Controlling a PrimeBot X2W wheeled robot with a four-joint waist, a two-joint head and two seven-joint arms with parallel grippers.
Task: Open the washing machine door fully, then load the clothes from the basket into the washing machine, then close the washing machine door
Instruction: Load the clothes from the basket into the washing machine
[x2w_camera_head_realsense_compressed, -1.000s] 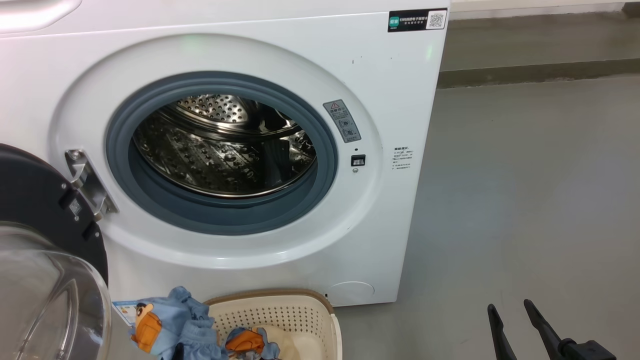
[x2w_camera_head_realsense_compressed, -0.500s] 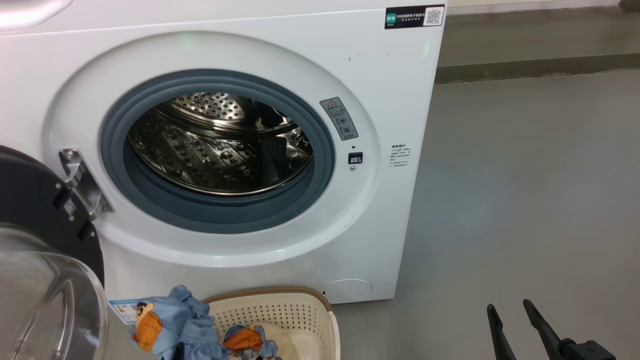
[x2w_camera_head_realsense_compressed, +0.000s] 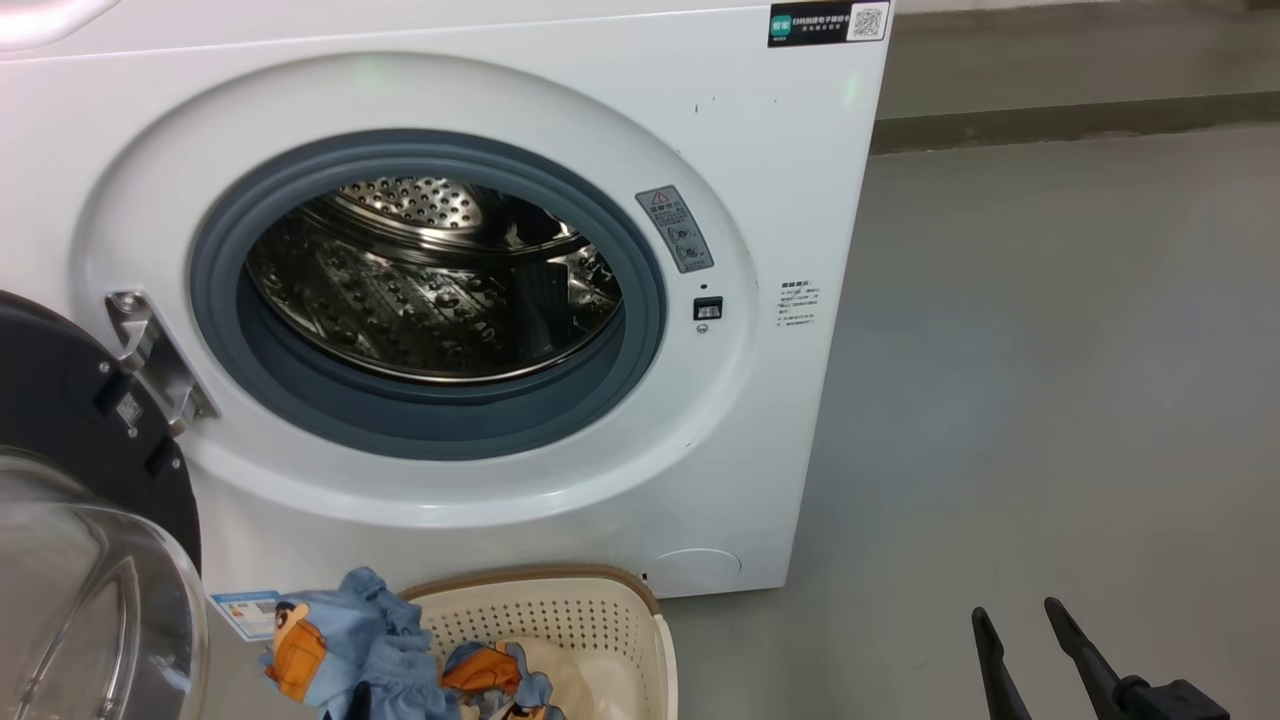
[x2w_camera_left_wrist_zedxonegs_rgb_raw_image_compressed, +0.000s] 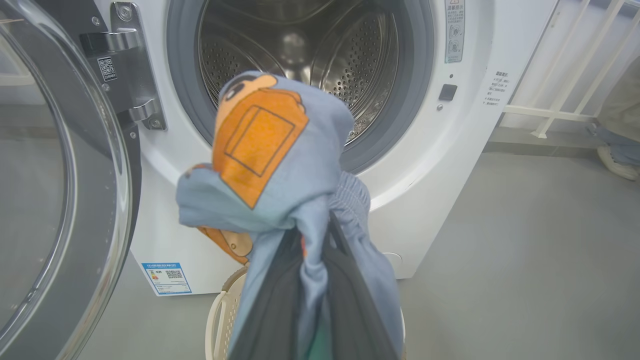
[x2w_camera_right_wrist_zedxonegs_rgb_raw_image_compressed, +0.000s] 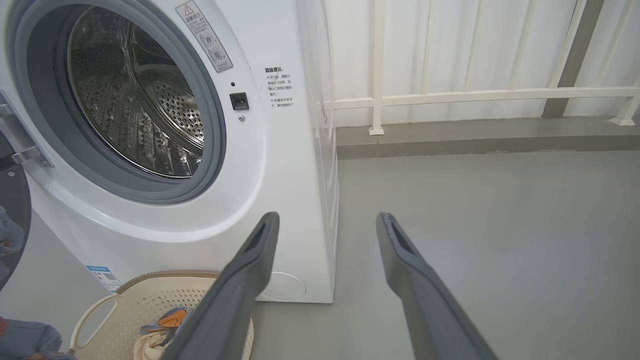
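In the head view, the washing machine door (x2w_camera_head_realsense_compressed: 70, 400) hangs open at left; a black QR sticker (x2w_camera_head_realsense_compressed: 828, 22) tops the washing machine (x2w_camera_head_realsense_compressed: 780, 200), and clothes (x2w_camera_head_realsense_compressed: 350, 640) spill over the basket (x2w_camera_head_realsense_compressed: 540, 578). Left wrist view: the left gripper (x2w_camera_left_wrist_zedxonegs_rgb_raw_image_compressed: 316, 240) clamps bear-print clothes before the drum (x2w_camera_left_wrist_zedxonegs_rgb_raw_image_compressed: 350, 65); a blue label (x2w_camera_left_wrist_zedxonegs_rgb_raw_image_compressed: 166, 277) sits low on the machine. Right wrist view: the right gripper (x2w_camera_right_wrist_zedxonegs_rgb_raw_image_compressed: 327, 217) is spread, empty.

Clothes (x2w_camera_left_wrist_zedxonegs_rgb_raw_image_compressed: 270, 150) hid left tool (x2w_camera_left_wrist_zedxonegs_rgb_raw_image_compressed: 312, 240) tips; bottom edge cut basket (x2w_camera_head_realsense_compressed: 560, 625); left edge cropped washing machine door (x2w_camera_head_realsense_compressed: 60, 400).
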